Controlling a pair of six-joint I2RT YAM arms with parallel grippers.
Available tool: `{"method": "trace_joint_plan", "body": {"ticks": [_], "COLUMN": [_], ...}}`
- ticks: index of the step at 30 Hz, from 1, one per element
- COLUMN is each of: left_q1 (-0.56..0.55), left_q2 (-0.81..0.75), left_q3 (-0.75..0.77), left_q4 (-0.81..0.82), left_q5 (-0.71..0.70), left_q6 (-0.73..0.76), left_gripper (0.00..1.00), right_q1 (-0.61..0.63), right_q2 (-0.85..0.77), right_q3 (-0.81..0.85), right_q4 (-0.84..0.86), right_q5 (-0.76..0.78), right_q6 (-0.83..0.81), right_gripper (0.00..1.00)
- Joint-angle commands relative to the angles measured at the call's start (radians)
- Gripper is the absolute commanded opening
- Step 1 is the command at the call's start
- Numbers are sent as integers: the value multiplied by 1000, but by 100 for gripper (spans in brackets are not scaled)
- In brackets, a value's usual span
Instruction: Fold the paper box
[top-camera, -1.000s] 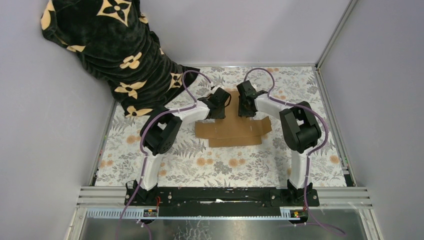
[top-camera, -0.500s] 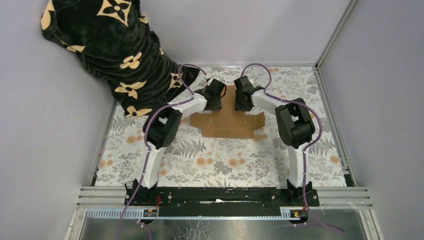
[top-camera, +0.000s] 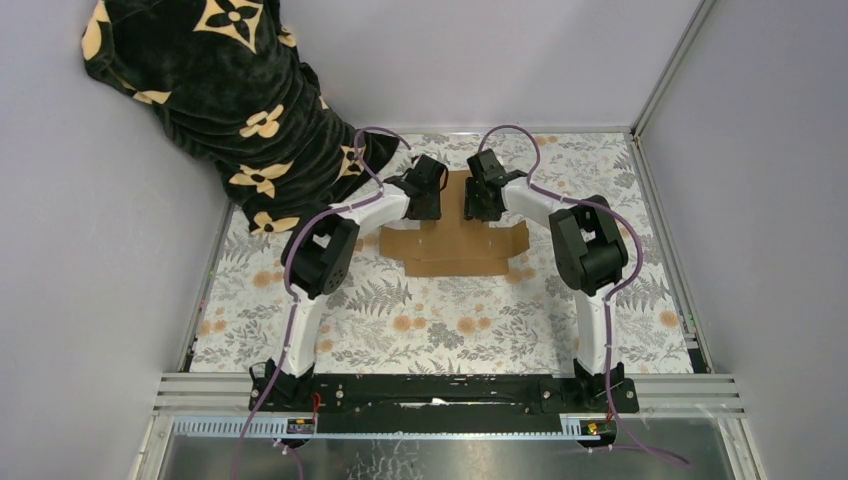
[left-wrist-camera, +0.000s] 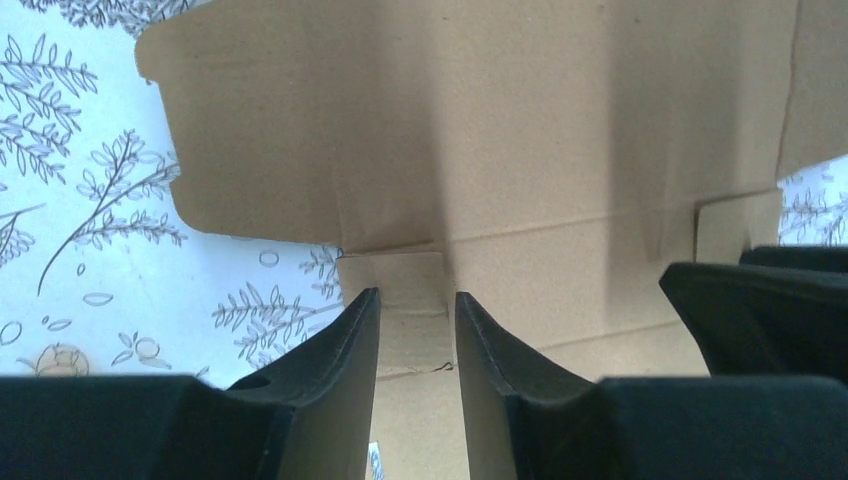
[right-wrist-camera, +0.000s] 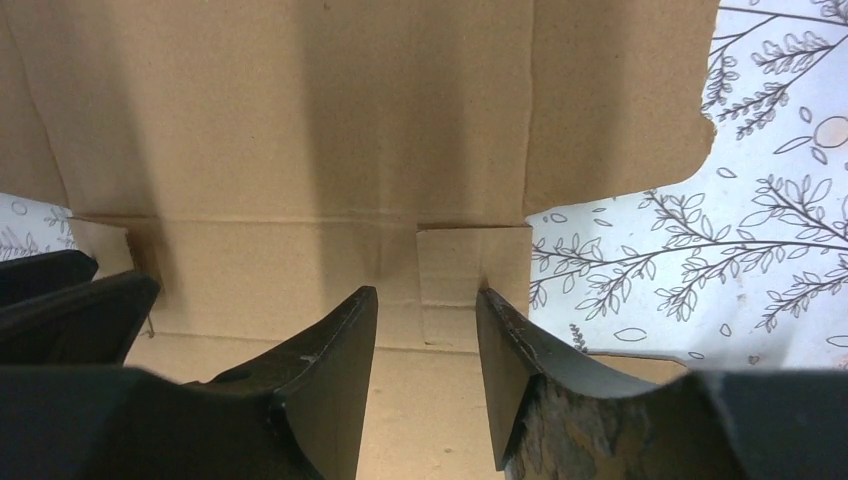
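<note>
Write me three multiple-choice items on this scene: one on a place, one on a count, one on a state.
1. Where does the plain brown flat cardboard sheet lie? A on the floral-patterned table cover; B in a basket; C on a shelf.
2. How many end effectors are over it? A none; B one; C two.
3. Their jaws are: A apart; B pressed shut; C hidden.
Key: 1 A, flower print surrounds the sheet; 2 C, the left end effector and right end effector both face cardboard; 3 A, each wrist view shows a gap.
</note>
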Motion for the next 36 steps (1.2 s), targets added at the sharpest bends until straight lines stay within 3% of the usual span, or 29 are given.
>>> {"method": "trace_joint_plan", "body": {"ticks": [1, 12, 14, 24, 36], "left_q1": [10, 20, 21, 33, 52], "left_q2": [-81, -253, -301, -559, -653], "left_q3": [-23, -51, -94, -393, -597], "left_q4": [-62, -77, -69, -19, 30], "left_q5": [47, 28, 34, -13, -31], "left_q6": [31, 59, 51, -6, -56], "left_gripper": [41, 48, 49, 50, 52], "right_q1": [10, 8, 8, 7, -4], "right_q2": [-30, -270, -319, -596, -728], "right_q3": [-42, -98, -129, -445, -597], "right_q4": [-98, -107, -102, -50, -56], "right_q5": [-92, -146, -153, -130, -93], "right_q6": [-11, -25, -20, 50, 67], "right_gripper": [50, 60, 64, 66, 68]}}
